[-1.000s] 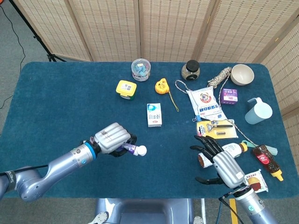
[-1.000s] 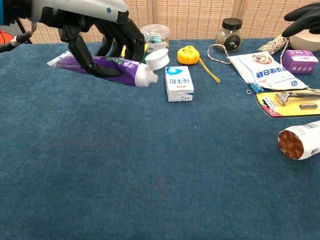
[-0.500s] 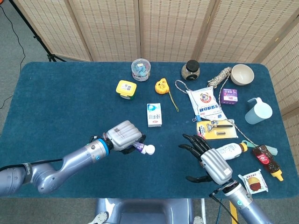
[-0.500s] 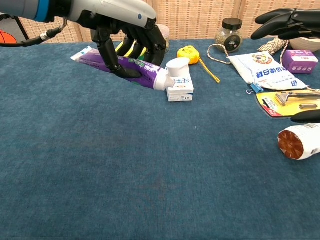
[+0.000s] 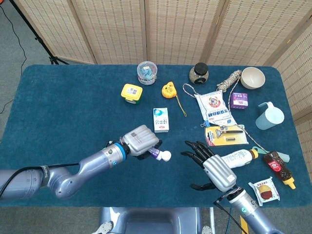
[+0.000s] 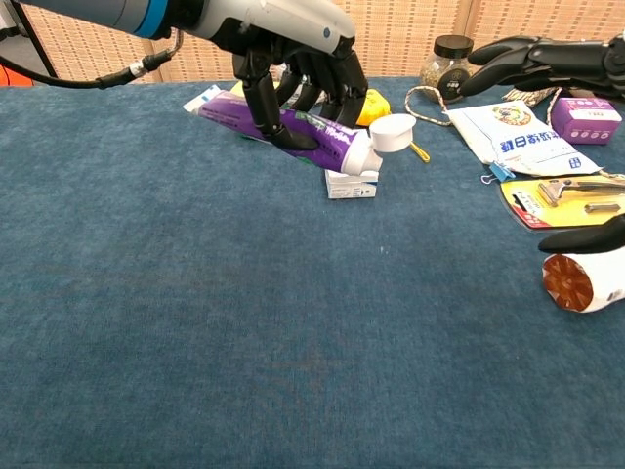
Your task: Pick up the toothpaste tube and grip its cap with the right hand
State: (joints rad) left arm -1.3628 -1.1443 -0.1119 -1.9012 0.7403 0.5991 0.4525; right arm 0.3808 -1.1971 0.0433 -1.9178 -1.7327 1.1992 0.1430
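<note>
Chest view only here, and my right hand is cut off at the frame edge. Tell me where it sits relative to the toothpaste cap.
Observer: In the head view, the right hand is to the right of the cap and slightly nearer the robot. There is a clear gap between its fingertips and the cap, so no contact.
Operator: Give me its finger state.
Observer: The fingers are spread, hold nothing, and point up-left towards the cap's side.
Operator: Name what lies beside that hand.
Observer: A white bottle lies on its side close against the hand's right edge, with its neck end pointing right, away from the cap.
</note>
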